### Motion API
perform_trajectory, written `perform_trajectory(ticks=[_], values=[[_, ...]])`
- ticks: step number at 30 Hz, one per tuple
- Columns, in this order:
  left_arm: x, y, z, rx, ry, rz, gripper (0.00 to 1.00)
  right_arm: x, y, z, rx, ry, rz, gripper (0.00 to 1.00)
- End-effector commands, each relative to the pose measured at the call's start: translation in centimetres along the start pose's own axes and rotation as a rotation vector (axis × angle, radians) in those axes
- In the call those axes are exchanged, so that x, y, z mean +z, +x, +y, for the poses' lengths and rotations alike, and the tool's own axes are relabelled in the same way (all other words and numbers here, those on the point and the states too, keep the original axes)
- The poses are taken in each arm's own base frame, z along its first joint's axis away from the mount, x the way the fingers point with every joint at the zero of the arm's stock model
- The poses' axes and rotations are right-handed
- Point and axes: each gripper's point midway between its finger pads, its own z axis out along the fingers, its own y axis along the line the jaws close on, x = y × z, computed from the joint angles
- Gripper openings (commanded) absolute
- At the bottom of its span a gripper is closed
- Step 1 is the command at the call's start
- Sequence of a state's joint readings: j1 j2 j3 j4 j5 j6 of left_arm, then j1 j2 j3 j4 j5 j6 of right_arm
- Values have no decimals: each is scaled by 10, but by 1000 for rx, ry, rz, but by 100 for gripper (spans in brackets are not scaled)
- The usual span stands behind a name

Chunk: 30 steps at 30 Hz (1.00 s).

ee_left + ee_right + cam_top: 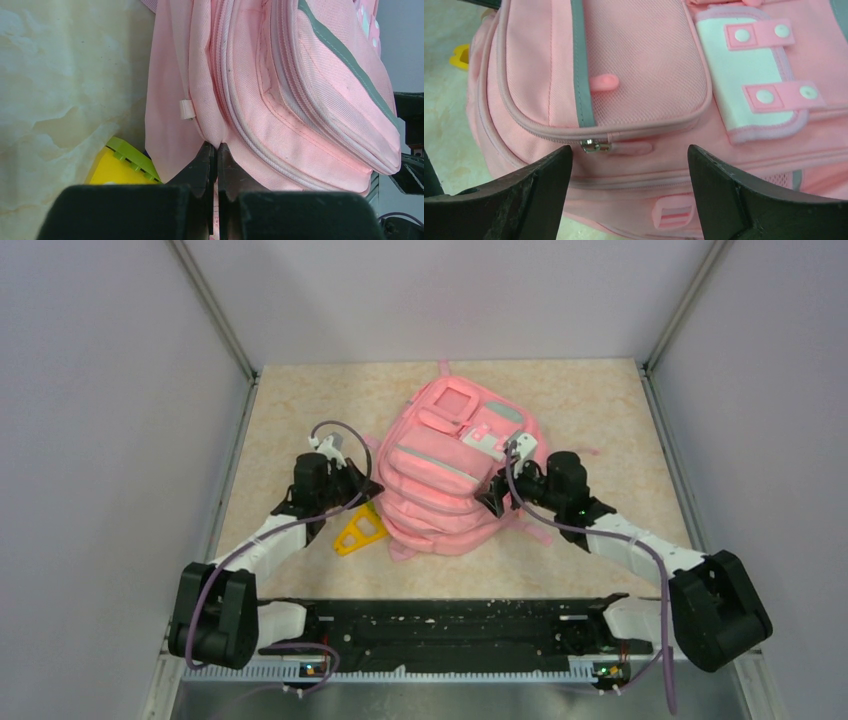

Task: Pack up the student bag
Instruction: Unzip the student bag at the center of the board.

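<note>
Right gripper (630,154) is wide open, holding nothing, just off a zip pull (596,146). Left gripper (216,157) is pinched on the bag's (440,490) side fabric, mid-table. Zips look closed and a yellow piece (358,533) lies outside, so I'd say packing's barely started.

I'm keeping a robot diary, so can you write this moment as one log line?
left gripper shut on student bag side | right gripper open over zipper pull | yellow piece on table beside bag

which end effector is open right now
The right end effector, spread wide before the student bag; the left end effector is pinched shut on its fabric.
</note>
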<state>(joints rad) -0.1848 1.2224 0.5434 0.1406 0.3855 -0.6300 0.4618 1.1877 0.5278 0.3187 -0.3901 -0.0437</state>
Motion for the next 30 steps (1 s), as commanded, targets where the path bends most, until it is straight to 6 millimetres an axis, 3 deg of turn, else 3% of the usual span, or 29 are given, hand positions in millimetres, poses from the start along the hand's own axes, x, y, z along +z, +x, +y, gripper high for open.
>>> perform_trajectory(ticks=[1, 3, 8, 10, 12, 15, 22, 30], values=[[3, -27, -3, 49, -6, -76, 0, 12, -27, 7, -109, -94, -50, 81], [3, -26, -2, 48, -5, -71, 0, 15, -28, 7, -116, -106, -52, 76], [4, -24, -4, 47, 6, -62, 0, 20, -28, 10, -94, -134, -17, 51], [4, -24, -5, 41, 13, -58, 0, 20, -24, 10, -73, -135, 9, 37], [5, -23, -5, 37, 16, -56, 0, 20, -20, 12, -41, -137, 29, 15], [7, -21, 0, 29, -2, -54, 0, 19, -17, 19, -8, -148, 58, 1], [3, -24, 8, 5, -41, -106, 0, 16, -8, 45, 15, -72, 137, 0], [-5, -30, 13, -26, -74, -186, 0, 9, -4, 64, 74, 134, 268, 0]])
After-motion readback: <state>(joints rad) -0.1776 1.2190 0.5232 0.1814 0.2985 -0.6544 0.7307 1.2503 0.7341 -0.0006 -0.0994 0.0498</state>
